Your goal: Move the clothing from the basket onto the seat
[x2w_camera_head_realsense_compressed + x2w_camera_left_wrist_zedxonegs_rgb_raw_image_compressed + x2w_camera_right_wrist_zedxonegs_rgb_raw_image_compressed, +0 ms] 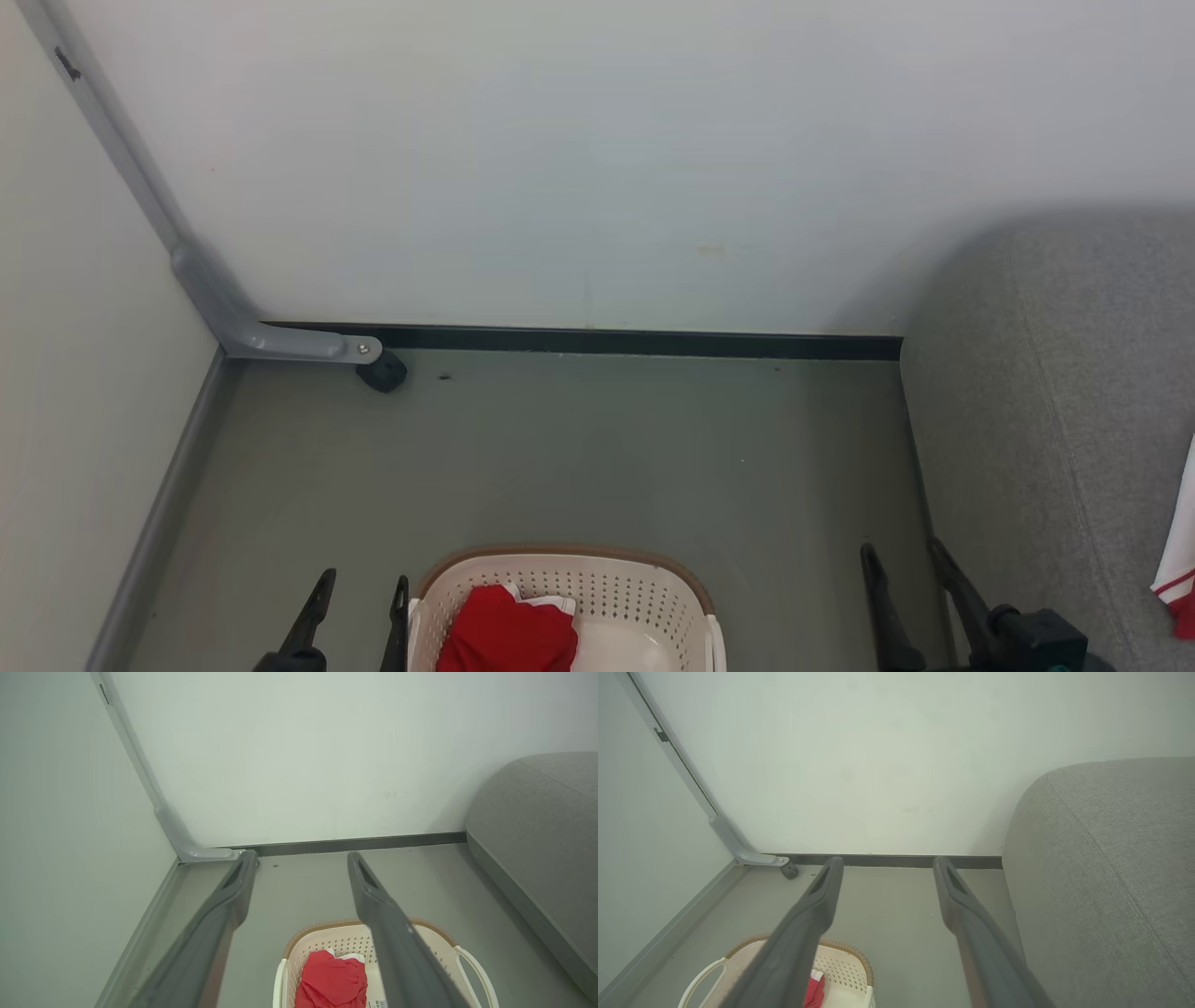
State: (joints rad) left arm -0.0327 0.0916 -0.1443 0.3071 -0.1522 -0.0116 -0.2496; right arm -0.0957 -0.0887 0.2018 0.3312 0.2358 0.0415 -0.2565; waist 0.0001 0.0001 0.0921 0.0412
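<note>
The left gripper (364,579) and right gripper (902,551) rise from the head view's bottom edge, each with its two dark fingers spread wide and nothing between them. Between the two stands the cream laundry basket (560,553) on the grey floor (607,448), just beside the left gripper, with a crumpled red garment (509,635) in its left half. The grey seat (1046,420) lies to the right, bearing a red-and-white garment (1178,560) at the picture's edge. A black caster (383,371) sits in the far corner.
</note>
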